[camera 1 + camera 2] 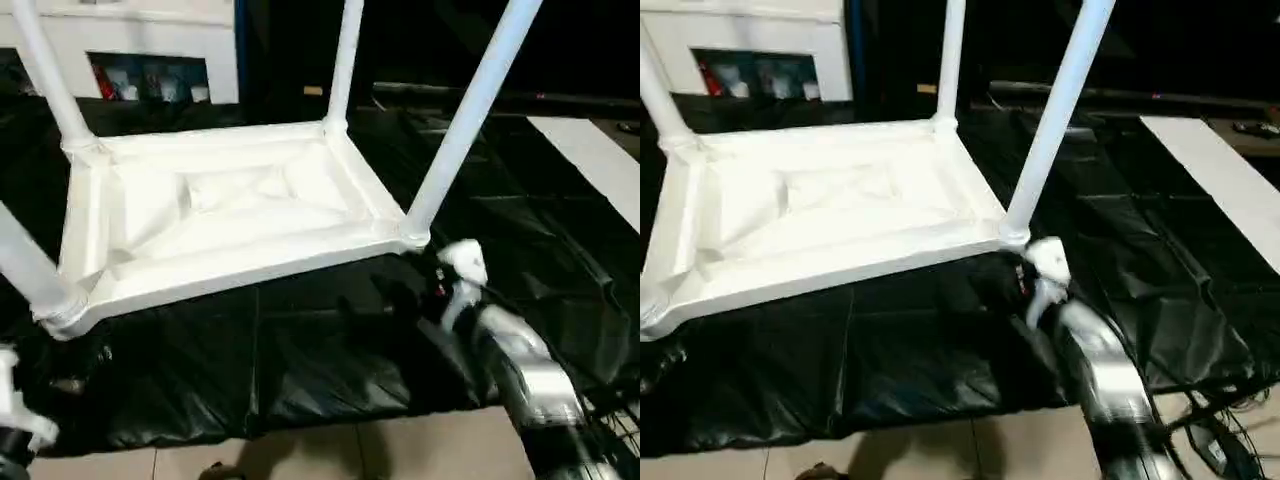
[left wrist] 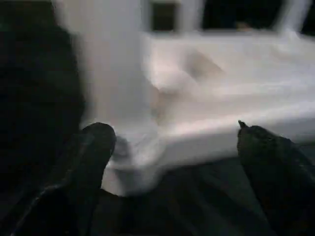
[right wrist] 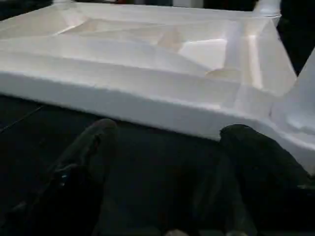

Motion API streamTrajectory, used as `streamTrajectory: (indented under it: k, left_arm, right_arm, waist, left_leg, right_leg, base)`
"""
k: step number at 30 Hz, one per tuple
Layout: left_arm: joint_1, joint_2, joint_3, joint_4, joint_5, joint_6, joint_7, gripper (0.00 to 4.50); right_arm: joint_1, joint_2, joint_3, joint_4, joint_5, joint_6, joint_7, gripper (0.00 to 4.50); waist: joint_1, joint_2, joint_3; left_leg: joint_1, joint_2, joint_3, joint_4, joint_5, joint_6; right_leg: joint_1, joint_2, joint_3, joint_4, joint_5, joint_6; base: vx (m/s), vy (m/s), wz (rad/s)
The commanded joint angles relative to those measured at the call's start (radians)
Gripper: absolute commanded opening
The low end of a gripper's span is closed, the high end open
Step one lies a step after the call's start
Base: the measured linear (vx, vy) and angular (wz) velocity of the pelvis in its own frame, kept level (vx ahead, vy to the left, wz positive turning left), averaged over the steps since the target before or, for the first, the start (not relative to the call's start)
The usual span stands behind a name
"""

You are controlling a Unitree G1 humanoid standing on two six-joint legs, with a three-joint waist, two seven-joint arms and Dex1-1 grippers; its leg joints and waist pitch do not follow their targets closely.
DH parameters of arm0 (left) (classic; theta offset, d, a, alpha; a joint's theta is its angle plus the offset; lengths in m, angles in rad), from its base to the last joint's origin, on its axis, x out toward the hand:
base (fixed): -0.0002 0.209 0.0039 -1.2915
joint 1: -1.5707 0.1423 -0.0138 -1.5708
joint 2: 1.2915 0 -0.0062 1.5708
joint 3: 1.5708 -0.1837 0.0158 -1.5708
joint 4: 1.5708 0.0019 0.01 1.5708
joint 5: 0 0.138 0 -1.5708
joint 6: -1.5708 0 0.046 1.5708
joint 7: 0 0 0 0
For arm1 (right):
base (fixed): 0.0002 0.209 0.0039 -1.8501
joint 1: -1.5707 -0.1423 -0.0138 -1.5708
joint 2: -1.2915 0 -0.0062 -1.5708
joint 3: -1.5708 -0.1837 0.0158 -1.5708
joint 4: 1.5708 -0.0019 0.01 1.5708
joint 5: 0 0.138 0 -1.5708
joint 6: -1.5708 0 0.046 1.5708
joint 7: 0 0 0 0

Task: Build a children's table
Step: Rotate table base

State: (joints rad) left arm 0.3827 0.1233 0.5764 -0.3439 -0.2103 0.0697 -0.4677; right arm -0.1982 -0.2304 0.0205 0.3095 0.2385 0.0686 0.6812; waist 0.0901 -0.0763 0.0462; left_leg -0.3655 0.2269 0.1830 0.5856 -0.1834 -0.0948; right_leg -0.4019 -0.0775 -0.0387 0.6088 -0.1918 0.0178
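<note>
- One children's table (image 1: 215,215) is lying upside down on a black sheet (image 1: 300,360) spread over a work table, ribbed underside facing up.
- Four white legs are standing up from its four corners: near right (image 1: 470,115), far right (image 1: 343,60), far left (image 1: 45,75), near left (image 1: 25,265).
- Each leg is sitting in a round corner socket; the near-right socket (image 1: 413,235) is showing at the base of its leg.
- Left end effector (image 2: 172,162): two black fingers (image 2: 88,157) are standing wide apart, released, gripping nothing. The table's near-left corner and leg base are sitting between and just beyond them, not clamped.
- Right end effector (image 3: 172,162): two black fingers (image 3: 256,167) are also spread apart, released, holding nothing. They are hovering over the black sheet just beside the table's near long edge, close to the near-right corner.
- From the head views, the right arm (image 1: 520,370) is reaching in from the lower right, its white wrist part just below the near-right socket.
- One white cabinet (image 1: 130,45) is standing behind the table, coloured items showing inside.
- One white strip (image 1: 1220,180) is lying on the sheet to the right, well apart from the table.
- Pale floor tiles (image 1: 420,450) are showing along the sheet's near edge.
</note>
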Motion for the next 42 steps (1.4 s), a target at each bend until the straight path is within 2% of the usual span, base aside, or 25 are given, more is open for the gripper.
streamTrajectory:
  k: [1,2,4,6,8,9,10,11,13,14,15,16,17,19,20,23,25,26,30,33,36,38,40,41,42]
  left_arm:
    - [-0.020,0.000,0.005,0.016,0.035,-0.037,0.047,4.50]
    - [-0.045,0.002,0.008,0.030,0.043,-0.051,0.063,4.50]
    - [-0.112,0.026,0.019,0.066,0.037,-0.061,0.082,4.50]
    - [-0.164,0.058,0.019,0.103,0.026,-0.057,0.085,4.50]
    - [-0.175,0.068,0.016,0.117,0.021,-0.063,0.085,4.50]
    - [-0.197,0.089,0.005,0.140,0.019,-0.049,0.073,4.50]
    - [-0.248,0.126,-0.013,0.192,0.023,-0.045,0.061,4.50]
    - [-0.254,0.130,-0.014,0.198,0.024,-0.046,0.062,4.50]
    - [-0.271,0.140,-0.018,0.216,0.028,-0.051,0.062,4.50]
    - [-0.310,0.163,-0.038,0.258,0.020,-0.045,0.044,4.50]
    - [-0.320,0.172,-0.048,0.268,-0.001,-0.021,0.017,4.50]
    - [-0.329,0.184,-0.062,0.275,-0.028,0.009,-0.022,4.50]
    - [-0.326,0.195,-0.078,0.271,-0.061,0.030,-0.078,4.50]
    - [-0.305,0.215,-0.105,0.241,-0.130,0.083,-0.168,4.50]
    - [-0.289,0.225,-0.119,0.219,-0.163,0.109,-0.212,4.50]
    - [-0.256,0.261,-0.158,0.173,-0.240,0.180,-0.301,4.50]
    - [-0.227,0.287,-0.214,0.092,-0.316,0.274,-0.352,4.50]
    - [-0.218,0.296,-0.232,0.067,-0.333,0.298,-0.365,4.50]
    - [-0.219,0.309,-0.260,0.043,-0.368,0.332,-0.380,4.50]
    - [-0.234,0.263,-0.379,-0.102,-0.508,0.451,-0.356,4.50]
    - [-0.232,0.241,-0.437,-0.152,-0.547,0.489,-0.360,4.50]
    - [-0.229,0.240,-0.446,-0.164,-0.561,0.504,-0.362,4.50]
    - [-0.219,0.226,-0.503,-0.191,-0.560,0.525,-0.363,4.50]
    - [-0.218,0.219,-0.517,-0.194,-0.558,0.529,-0.359,4.50]
    - [-0.218,0.216,-0.526,-0.191,-0.548,0.524,-0.360,4.50]
  right_arm:
    - [0.014,-0.016,-0.002,-0.030,-0.002,-0.009,0.011,4.18]
    - [0.031,-0.020,-0.004,-0.049,0.003,0.004,0.016,4.32]
    - [0.050,-0.028,-0.003,-0.076,0.005,0.038,0.011,4.43]
    - [0.051,-0.029,0.000,-0.066,-0.039,0.007,-0.046,4.43]
    - [0.052,-0.029,0.001,-0.065,-0.057,-0.003,-0.070,4.43]
    - [0.046,-0.033,0.006,-0.064,-0.047,0.039,-0.062,4.43]
    - [0.033,-0.032,0.012,-0.060,-0.039,0.094,-0.060,4.43]
    - [0.031,-0.031,0.012,-0.059,-0.040,0.097,-0.061,4.43]
    - [0.027,-0.028,0.013,-0.057,-0.041,0.106,-0.065,4.43]
    - [0.006,-0.014,0.011,-0.031,-0.054,0.103,-0.093,4.43]
    - [-0.006,-0.008,0.011,-0.016,-0.061,0.100,-0.106,4.43]
    - [-0.022,-0.001,0.011,0.003,-0.068,0.099,-0.122,4.43]
    - [-0.043,0.007,0.010,0.033,-0.077,0.096,-0.142,4.43]
    - [-0.083,0.021,0.003,0.088,-0.087,0.091,-0.176,4.43]
    - [-0.107,0.027,-0.003,0.121,-0.088,0.089,-0.189,4.43]
    - [-0.170,0.030,-0.010,0.211,-0.093,0.085,-0.203,4.43]
    - [-0.240,0.034,-0.014,0.325,-0.097,0.072,-0.212,4.43]
    - [-0.257,0.035,-0.015,0.355,-0.098,0.069,-0.213,4.43]
    - [-0.289,0.040,-0.014,0.416,-0.109,0.057,-0.219,4.43]
    - [-0.374,0.060,0.020,0.605,-0.161,0.020,-0.243,4.43]
    - [-0.396,0.084,0.029,0.636,-0.164,0.005,-0.238,4.43]
    - [-0.406,0.092,0.029,0.648,-0.161,-0.007,-0.235,4.43]
    - [-0.434,0.142,0.020,0.665,-0.132,-0.032,-0.193,4.43]
    - [-0.440,0.155,0.021,0.669,-0.129,-0.038,-0.180,4.43]
    - [-0.443,0.170,0.031,0.670,-0.132,-0.046,-0.165,4.43]
  waist:
    - [-0.003,0.022,-0.034]
    - [-0.006,0.024,-0.035]
    - [-0.007,0.023,-0.034]
    - [-0.004,0.027,-0.038]
    - [-0.008,0.025,-0.038]
    - [-0.010,0.017,-0.037]
    - [-0.010,0.020,-0.040]
    - [-0.008,0.026,-0.044]
    - [-0.009,0.025,-0.043]
    - [-0.011,0.010,-0.044]
    - [-0.009,0.007,-0.049]
    - [-0.007,0.013,-0.049]
    - [-0.011,-0.009,-0.050]
    - [-0.005,0.007,-0.051]
    - [-0.005,0.001,-0.051]
    - [-0.005,0.003,-0.052]
    - [-0.005,0.015,-0.053]
    - [-0.008,0.009,-0.056]
    - [-0.009,0.008,-0.052]
    - [-0.013,0.024,-0.053]
    - [-0.014,0.016,-0.050]
    - [-0.016,0.019,-0.049]
    - [-0.031,-0.001,-0.050]
    - [-0.037,0.006,-0.048]
    - [-0.042,-0.010,-0.048]
  left_leg:
    - [0.018,0.006,-0.004,-0.085,-0.463,-0.007]
    - [0.011,0.005,-0.009,-0.087,-0.466,-0.009]
    - [0.014,0.002,-0.014,-0.086,-0.469,-0.011]
    - [0.017,-0.001,-0.016,-0.085,-0.458,-0.017]
    - [0.010,0.001,-0.021,-0.088,-0.448,-0.024]
    - [0.007,0.000,-0.019,-0.088,-0.445,-0.024]
    - [0.011,-0.003,-0.019,-0.086,-0.446,-0.022]
    - [0.017,-0.004,-0.019,-0.085,-0.439,-0.021]
    - [0.012,-0.002,-0.021,-0.087,-0.427,-0.024]
    - [0.008,0.002,-0.018,-0.086,-0.410,-0.024]
    - [0.014,0.000,-0.013,-0.082,-0.382,-0.021]
    - [0.013,-0.001,-0.015,-0.083,-0.369,-0.025]
    - [0.009,0.000,-0.011,-0.082,-0.345,-0.025]
    - [0.015,0.000,-0.011,-0.083,-0.334,-0.032]
    - [0.017,0.003,-0.007,-0.081,-0.317,-0.037]
    - [0.017,0.001,-0.003,-0.081,-0.319,-0.042]
    - [0.018,0.001,-0.002,-0.082,-0.309,-0.052]
    - [0.015,0.000,-0.002,-0.080,-0.299,-0.054]
    - [0.016,-0.001,0.002,-0.078,-0.294,-0.048]
    - [0.018,-0.001,0.000,-0.077,-0.314,-0.071]
    - [0.015,0.000,0.001,-0.076,-0.351,-0.066]
    - [0.012,0.000,0.000,-0.076,-0.338,-0.063]
    - [0.005,0.000,-0.001,-0.074,-0.329,-0.056]
    - [0.003,0.000,-0.003,-0.075,-0.322,-0.055]
    - [0.000,0.000,-0.002,-0.074,-0.320,-0.051]
  right_leg:
    - [0.011,-0.030,0.029,-0.103,-0.392,-0.073]
    - [0.014,-0.032,0.028,-0.104,-0.421,-0.063]
    - [0.011,-0.029,0.026,-0.107,-0.440,-0.051]
    - [0.009,-0.030,0.025,-0.106,-0.434,-0.053]
    - [0.016,-0.032,0.023,-0.099,-0.414,-0.061]
    - [0.017,-0.030,0.023,-0.099,-0.417,-0.061]
    - [0.014,-0.028,0.025,-0.098,-0.419,-0.059]
    - [0.011,-0.027,0.026,-0.095,-0.398,-0.063]
    - [0.016,-0.030,0.026,-0.092,-0.368,-0.075]
    - [0.020,-0.031,0.025,-0.089,-0.339,-0.087]
    - [0.014,-0.031,0.027,-0.084,-0.309,-0.102]
    - [0.015,-0.034,0.028,-0.078,-0.305,-0.109]
    - [0.018,-0.034,0.027,-0.079,-0.292,-0.115]
    - [0.015,-0.034,0.028,-0.072,-0.285,-0.124]
    - [0.013,-0.034,0.029,-0.066,-0.244,-0.140]
    - [0.014,-0.030,0.028,-0.061,-0.209,-0.146]
    - [0.018,-0.028,0.028,-0.056,-0.163,-0.152]
    - [0.023,-0.028,0.026,-0.052,-0.148,-0.160]
    - [0.025,-0.028,0.029,-0.057,-0.154,-0.155]
    - [0.023,-0.029,0.027,-0.052,-0.167,-0.181]
    - [0.025,-0.029,0.028,-0.058,-0.224,-0.171]
    - [0.026,-0.031,0.029,-0.060,-0.237,-0.158]
    - [0.030,-0.031,0.029,-0.062,-0.265,-0.148]
    - [0.030,-0.032,0.029,-0.061,-0.276,-0.147]
    - [0.030,-0.031,0.028,-0.064,-0.287,-0.144]
  base:
    - [0.000,0.000,0.00]
    - [0.000,0.000,0.00]
    - [0.000,0.000,0.00]
    - [0.000,0.000,0.00]
    - [0.000,0.000,0.00]
    - [0.000,0.000,0.00]
    - [0.000,0.000,0.00]
    - [0.000,0.000,0.00]
    - [0.000,0.000,0.00]
    - [0.000,0.000,0.00]
    - [0.000,0.000,0.00]
    - [0.000,0.000,0.00]
    - [0.000,0.000,0.00]
    - [0.000,0.000,0.00]
    - [0.000,0.000,0.00]
    - [0.000,0.000,0.00]
    - [0.000,0.000,0.00]
    - [0.000,0.000,0.00]
    - [0.000,0.000,0.00]
    - [0.000,0.000,0.00]
    - [0.000,0.000,0.00]
    - [0.000,0.000,0.00]
    - [0.000,0.000,0.00]
    - [0.000,0.000,0.00]
    - [0.000,0.000,0.00]
